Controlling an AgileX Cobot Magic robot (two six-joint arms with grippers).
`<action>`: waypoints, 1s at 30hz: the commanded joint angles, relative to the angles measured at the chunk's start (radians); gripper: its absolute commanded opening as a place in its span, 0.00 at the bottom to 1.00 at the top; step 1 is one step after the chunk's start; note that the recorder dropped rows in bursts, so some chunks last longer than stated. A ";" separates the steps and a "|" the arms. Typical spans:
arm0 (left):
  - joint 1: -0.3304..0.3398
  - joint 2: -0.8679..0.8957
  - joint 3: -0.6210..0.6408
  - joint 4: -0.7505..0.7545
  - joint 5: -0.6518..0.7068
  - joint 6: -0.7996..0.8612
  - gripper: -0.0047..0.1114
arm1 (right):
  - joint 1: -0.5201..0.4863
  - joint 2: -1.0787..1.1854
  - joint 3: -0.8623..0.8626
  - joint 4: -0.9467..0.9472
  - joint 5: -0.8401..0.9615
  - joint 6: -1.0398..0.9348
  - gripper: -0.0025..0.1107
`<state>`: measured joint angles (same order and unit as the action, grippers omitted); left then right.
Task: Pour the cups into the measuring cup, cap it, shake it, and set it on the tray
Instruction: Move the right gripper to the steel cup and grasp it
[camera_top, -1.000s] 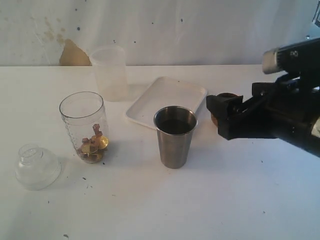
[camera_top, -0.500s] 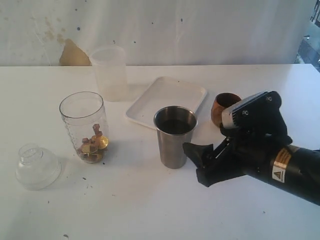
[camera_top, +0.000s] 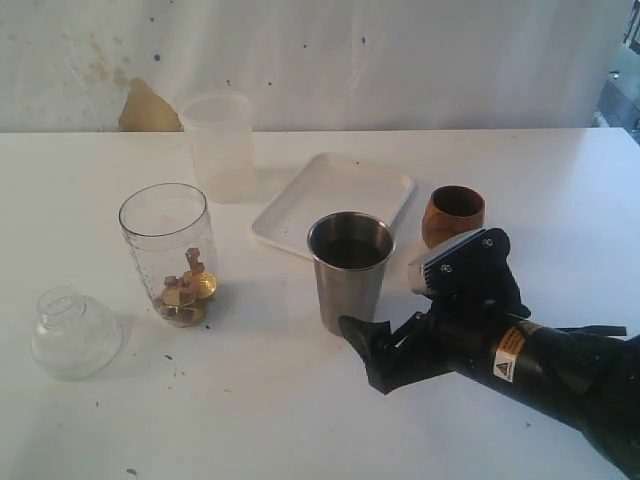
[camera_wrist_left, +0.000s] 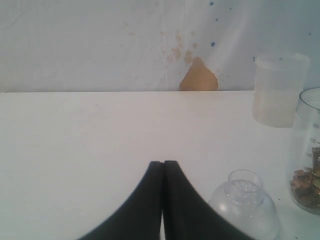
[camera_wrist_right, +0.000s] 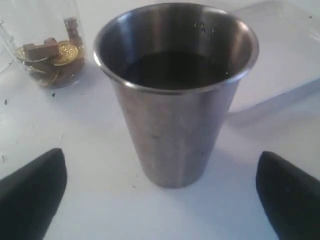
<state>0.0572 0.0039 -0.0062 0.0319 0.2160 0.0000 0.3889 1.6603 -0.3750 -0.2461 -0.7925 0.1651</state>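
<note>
The steel tumbler stands upright mid-table with dark contents. The brown wooden cup sits behind it to the right. At the left is the clear measuring cup, uncapped, with gold and brown pieces at its bottom. My right gripper is open, low over the table, just in front and to the right of the tumbler. In the right wrist view the tumbler stands ahead of the wide-apart fingers, untouched. My left gripper is shut and empty, beside the domed cap.
The white tray lies behind the tumbler. A frosted plastic cup stands at the back left. The clear domed cap rests on the table left of the measuring cup. A wall closes off the far edge.
My right arm came down from beside the wooden cup and swung left and nearer, ending in front of the steel tumbler. Its jaws spread a little wider. The wooden cup stands uncovered.
</note>
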 joint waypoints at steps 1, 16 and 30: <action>-0.001 -0.004 0.006 -0.001 -0.012 0.000 0.04 | -0.001 0.018 -0.038 0.005 0.023 -0.019 0.90; -0.001 -0.004 0.006 -0.001 -0.012 0.000 0.04 | -0.001 0.191 -0.129 0.010 -0.119 -0.093 0.89; -0.001 -0.004 0.006 -0.001 -0.012 0.000 0.04 | -0.001 0.336 -0.241 0.078 -0.225 -0.117 0.89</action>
<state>0.0572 0.0039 -0.0062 0.0319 0.2160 0.0000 0.3889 1.9761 -0.5971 -0.1778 -1.0042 0.0579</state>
